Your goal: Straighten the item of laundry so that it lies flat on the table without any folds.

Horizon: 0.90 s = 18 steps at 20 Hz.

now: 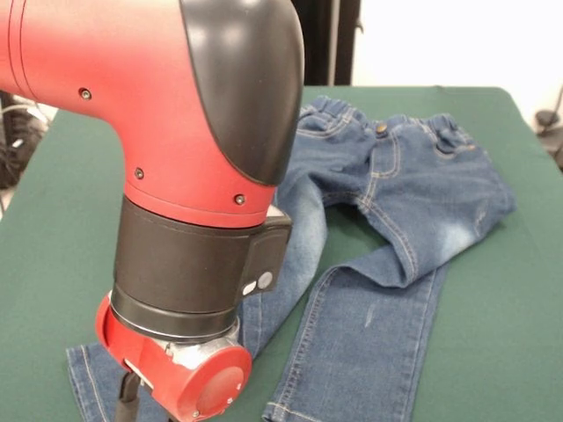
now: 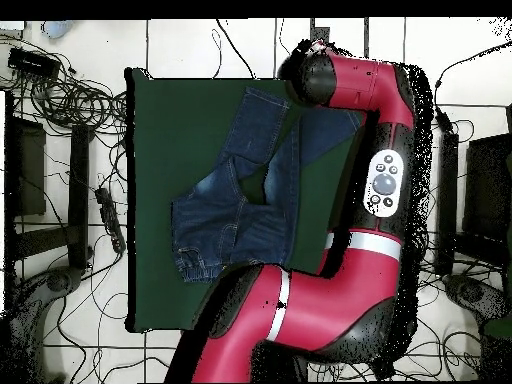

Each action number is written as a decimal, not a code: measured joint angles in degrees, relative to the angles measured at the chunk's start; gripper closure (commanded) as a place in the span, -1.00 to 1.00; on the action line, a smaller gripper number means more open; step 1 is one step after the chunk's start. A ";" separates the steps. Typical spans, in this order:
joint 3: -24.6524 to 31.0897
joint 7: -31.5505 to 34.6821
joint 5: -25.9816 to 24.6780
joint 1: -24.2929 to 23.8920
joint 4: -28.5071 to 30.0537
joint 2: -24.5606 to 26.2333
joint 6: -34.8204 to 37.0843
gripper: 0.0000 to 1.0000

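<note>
A pair of blue jeans [image 1: 396,185] lies on the dark green table [image 1: 501,316]. The waistband is at the far side and both legs run toward the near edge. One leg [image 1: 365,343] lies bent; the other runs behind the arm to the near left corner [image 1: 84,374]. The cloth is bunched and folded over near the crotch and right hip. The red and black wrist of the arm [image 1: 176,229] fills the near left and hangs over that left leg end. In the overhead view the jeans [image 2: 235,205] lie mid-table [image 2: 160,150], and the arm's end [image 2: 315,75] covers a leg end. The gripper is hidden.
In the overhead view, cables [image 2: 70,100] and a power strip [image 2: 108,220] lie on the floor to the left of the table. The arm's body [image 2: 330,300] reaches over the table's lower right part. Bare green cloth shows at the left of the jeans.
</note>
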 measured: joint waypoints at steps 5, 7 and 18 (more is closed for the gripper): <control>0.00 0.00 0.02 -0.12 -0.86 1.73 0.00 -1.00; 0.01 0.00 0.01 -0.27 -1.10 2.80 0.00 -1.00; 0.01 0.00 0.51 -1.57 -0.69 6.58 -3.10 -1.00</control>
